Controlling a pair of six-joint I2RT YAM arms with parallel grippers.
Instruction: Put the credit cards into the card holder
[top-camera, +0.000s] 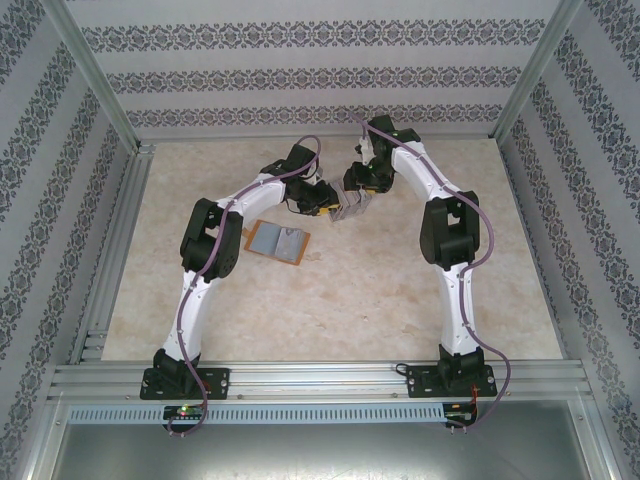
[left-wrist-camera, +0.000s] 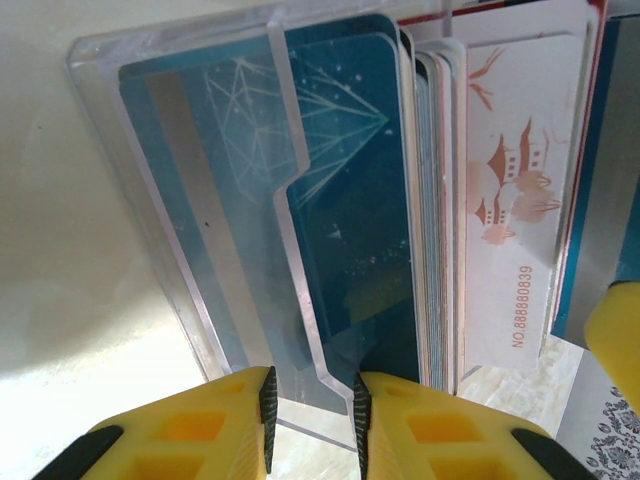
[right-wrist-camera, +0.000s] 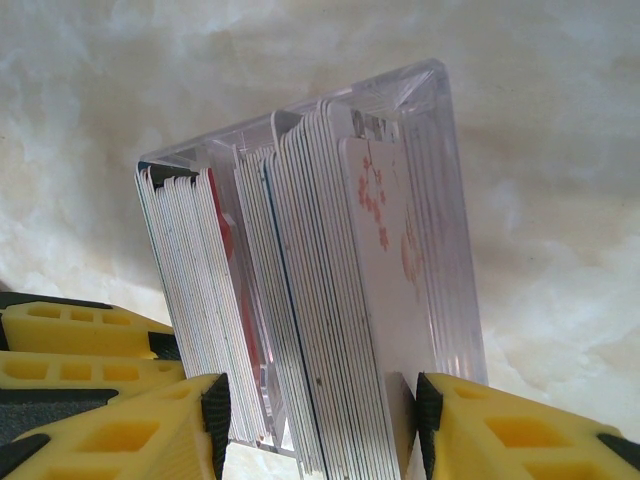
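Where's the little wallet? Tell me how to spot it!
Look at the beige table from above and find the left arm's black elbow. Just right of it lies the card holder, flat and open. Its neighbours are black and white arm parts; it is orange-brown with grey rectangles.

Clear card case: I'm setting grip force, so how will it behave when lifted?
Probably stiff: the clear case shows straight, hard edges in the left claw. Likely slippery, its walls being glossy. The packed cards in the right claw lean unevenly and might fan or slide out if tilted.
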